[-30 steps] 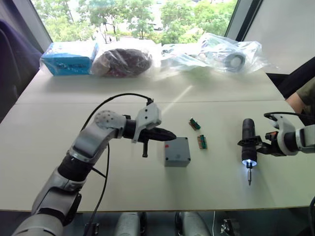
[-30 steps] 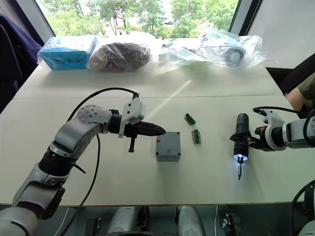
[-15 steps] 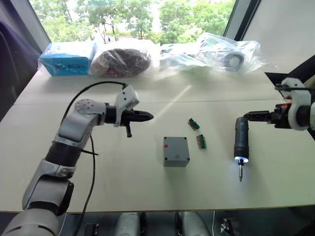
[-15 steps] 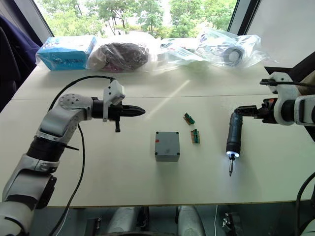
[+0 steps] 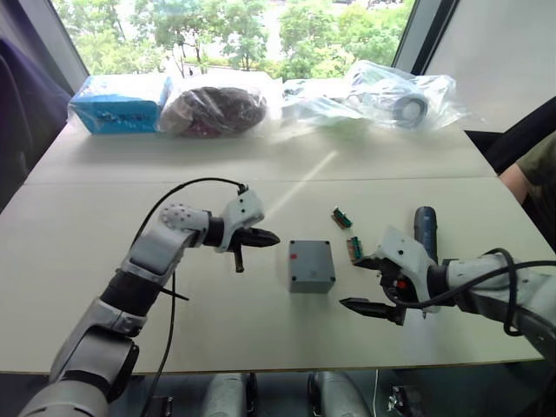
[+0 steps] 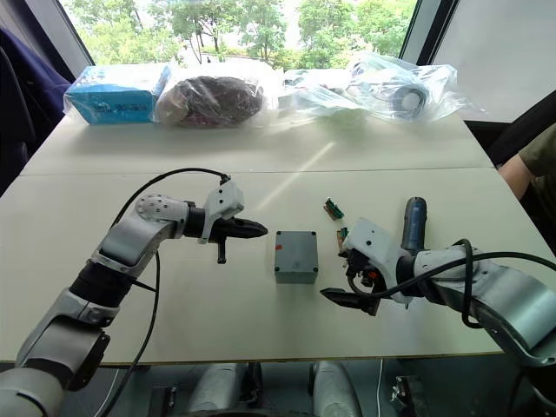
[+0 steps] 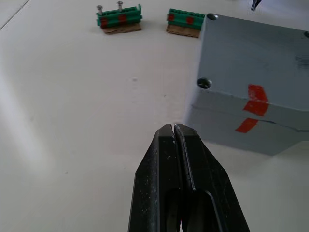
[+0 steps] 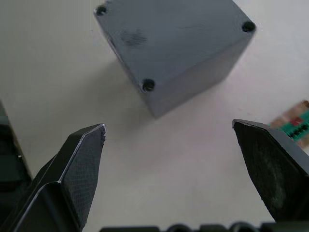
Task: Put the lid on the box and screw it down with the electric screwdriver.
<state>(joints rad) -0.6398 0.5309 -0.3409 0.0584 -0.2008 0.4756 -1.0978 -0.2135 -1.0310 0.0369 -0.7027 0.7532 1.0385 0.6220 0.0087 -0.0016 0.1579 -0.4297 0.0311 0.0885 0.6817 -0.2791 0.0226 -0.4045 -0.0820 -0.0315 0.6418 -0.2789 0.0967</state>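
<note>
White table (image 5: 104, 261) by a window, trees outside. At 12 o'clock along the far edge: blue carton (image 5: 120, 102), print unreadable, and clear bags (image 5: 395, 94). Box (image 5: 311, 266) mid-table, lid (image 7: 256, 55) already on it, red marks on its side. Screwdriver (image 5: 425, 223) lies at the box's 3 o'clock. Left gripper (image 5: 265, 235) at the box's 9 o'clock, fingers pressed together. Right gripper (image 5: 369, 306) at its 4 o'clock, fingers spread, empty. Left wrist view adds screws on one of two green terminal blocks (image 7: 119, 17).
</note>
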